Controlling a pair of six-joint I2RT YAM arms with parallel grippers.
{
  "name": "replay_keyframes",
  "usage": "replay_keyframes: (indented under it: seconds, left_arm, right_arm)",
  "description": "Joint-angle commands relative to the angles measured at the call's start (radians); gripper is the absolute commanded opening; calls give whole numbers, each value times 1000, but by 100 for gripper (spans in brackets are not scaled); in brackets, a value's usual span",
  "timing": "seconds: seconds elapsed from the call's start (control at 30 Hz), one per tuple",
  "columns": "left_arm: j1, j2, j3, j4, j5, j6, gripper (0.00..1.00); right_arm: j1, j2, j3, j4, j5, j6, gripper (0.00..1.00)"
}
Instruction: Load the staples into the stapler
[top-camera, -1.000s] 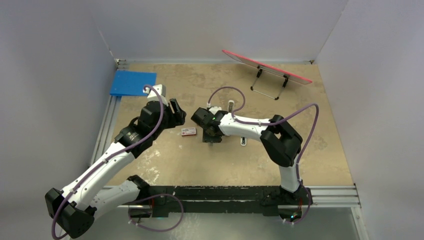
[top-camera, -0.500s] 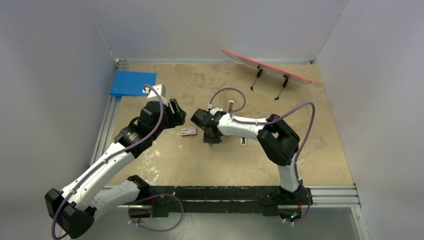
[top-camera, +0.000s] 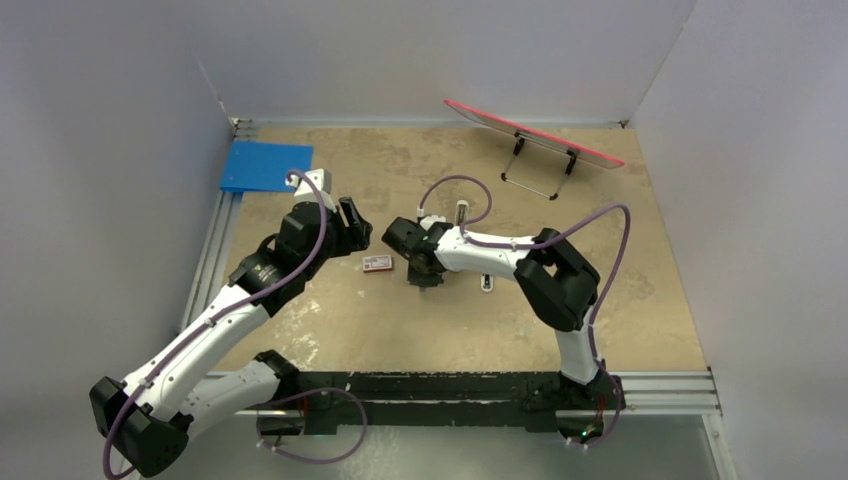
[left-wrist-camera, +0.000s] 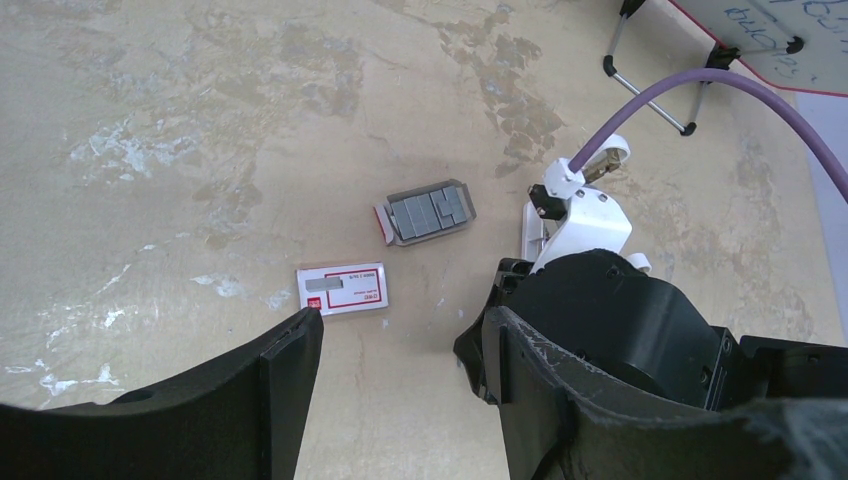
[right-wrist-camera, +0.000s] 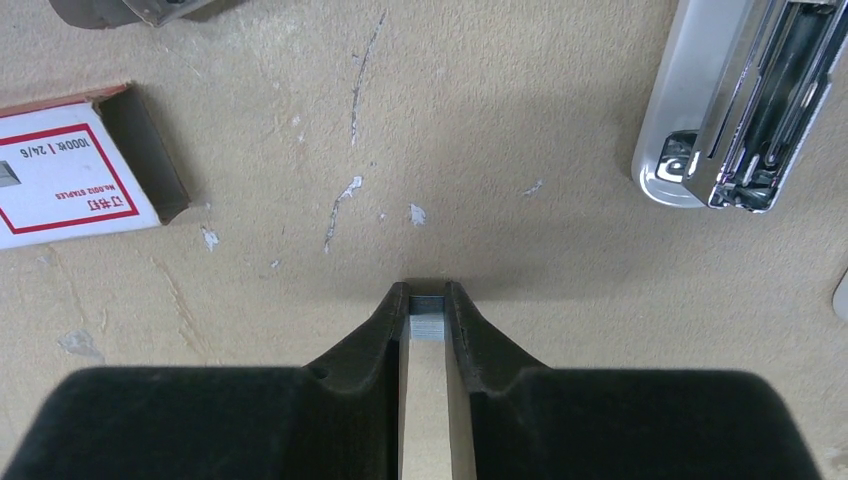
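My right gripper (right-wrist-camera: 428, 298) is shut on a small grey strip of staples (right-wrist-camera: 428, 326), with its fingertips down at the table; in the top view it (top-camera: 421, 277) is at the table's middle. The stapler (right-wrist-camera: 745, 95) lies open, chrome track up, to its upper right, and shows white in the top view (top-camera: 461, 212). The red-and-white staple box (right-wrist-camera: 65, 175) lies left of the right gripper. More staples fill the box's tray (left-wrist-camera: 430, 212). My left gripper (left-wrist-camera: 400, 335) is open and empty, hovering near the box sleeve (left-wrist-camera: 343, 290).
A short white piece (top-camera: 487, 283) lies right of the right gripper. A blue pad (top-camera: 265, 165) is at the back left. A red-edged board on a wire stand (top-camera: 535, 135) is at the back right. White walls enclose the table.
The right gripper has closed on the staple strip. The left arm has not moved.
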Motion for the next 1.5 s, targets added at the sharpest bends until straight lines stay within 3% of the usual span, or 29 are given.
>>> replay_keyframes:
  seconds: [0.0, 0.5, 0.87, 1.47]
  left_arm:
    - [9, -9, -7, 29, -3, -13, 60]
    - [10, 12, 8, 41, 47, -5, 60]
    - [9, 29, 4, 55, 60, -7, 60]
    - [12, 54, 2, 56, 66, -9, 60]
  right_arm:
    - [-4, -27, 12, 5, 68, -10, 16]
    - [-175, -272, -106, 153, 279, -85, 17]
    - [-185, -247, -177, 257, 264, -132, 16]
    - [-185, -215, -187, 262, 283, -171, 16]
